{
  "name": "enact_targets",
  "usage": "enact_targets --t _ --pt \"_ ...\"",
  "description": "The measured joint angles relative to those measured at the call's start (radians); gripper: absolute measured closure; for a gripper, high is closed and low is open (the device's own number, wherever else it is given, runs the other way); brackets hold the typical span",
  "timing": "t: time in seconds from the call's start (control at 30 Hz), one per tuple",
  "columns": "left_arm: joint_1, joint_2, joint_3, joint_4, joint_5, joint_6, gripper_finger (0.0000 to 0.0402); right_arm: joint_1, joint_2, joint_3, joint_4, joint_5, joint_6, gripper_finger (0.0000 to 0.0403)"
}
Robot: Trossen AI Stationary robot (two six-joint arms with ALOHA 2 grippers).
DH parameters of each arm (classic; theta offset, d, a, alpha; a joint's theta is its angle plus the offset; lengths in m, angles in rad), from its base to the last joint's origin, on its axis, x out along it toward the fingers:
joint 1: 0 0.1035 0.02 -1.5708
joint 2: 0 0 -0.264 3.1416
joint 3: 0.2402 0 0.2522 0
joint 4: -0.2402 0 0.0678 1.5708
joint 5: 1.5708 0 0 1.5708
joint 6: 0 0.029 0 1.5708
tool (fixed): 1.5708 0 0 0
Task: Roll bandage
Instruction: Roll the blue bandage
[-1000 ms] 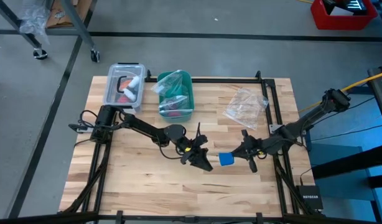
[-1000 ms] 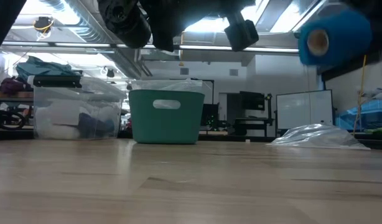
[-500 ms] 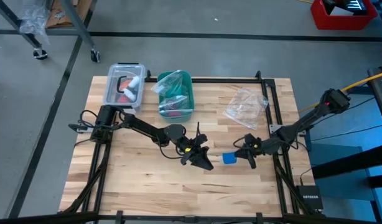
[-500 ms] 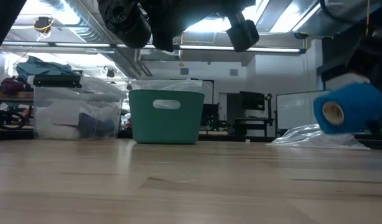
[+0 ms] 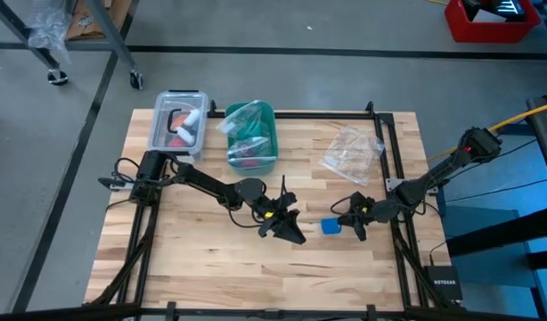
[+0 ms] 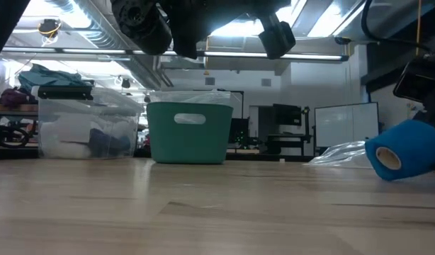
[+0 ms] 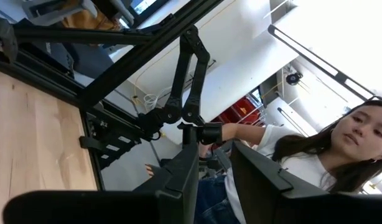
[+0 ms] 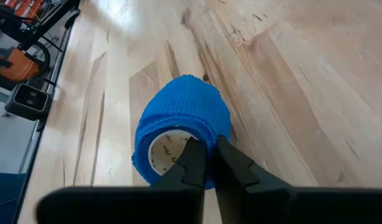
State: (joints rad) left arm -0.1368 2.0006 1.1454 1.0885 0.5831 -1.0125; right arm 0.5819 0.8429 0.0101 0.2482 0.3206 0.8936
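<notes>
Bandage (image 5: 330,226) is rolled into a blue cylinder, resting on the wooden table (image 5: 202,259) near its right side. Its wall is pinched by the right gripper (image 8: 206,163), one finger inside the core, one outside. Left gripper (image 7: 211,167) is held raised mid-table, fingers slightly parted, nothing between them.

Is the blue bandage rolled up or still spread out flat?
Rolled up. The bandage is a tight blue cylinder lying on its side on the table, its pale core showing at one end.
</notes>
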Motion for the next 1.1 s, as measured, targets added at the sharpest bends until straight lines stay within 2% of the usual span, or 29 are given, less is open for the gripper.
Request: enact_targets --t 0.43,0.57,0.7,0.97,1.1 --pt "0.000 0.000 0.000 0.000 0.000 -0.009 0.0315 0.000 0.000 -0.001 -0.023 0.000 0.000 0.0195" --pt "0.000 0.000 0.000 0.000 0.000 -0.009 0.0315 0.000 0.000 -0.001 -0.021 0.000 0.017 0.0157" --pt "0.000 0.000 0.000 0.000 0.000 -0.015 0.0315 0.000 -0.001 -0.001 -0.021 -0.038 0.042 0.0141" --pt "0.000 -0.001 0.000 0.000 0.000 -0.015 0.0315 0.000 -0.001 -0.002 -0.079 -0.228 0.044 0.0139" --pt "0.000 -0.001 0.000 0.000 0.000 -0.014 0.0315 0.000 -0.004 -0.002 -0.068 -0.262 0.044 0.0139"
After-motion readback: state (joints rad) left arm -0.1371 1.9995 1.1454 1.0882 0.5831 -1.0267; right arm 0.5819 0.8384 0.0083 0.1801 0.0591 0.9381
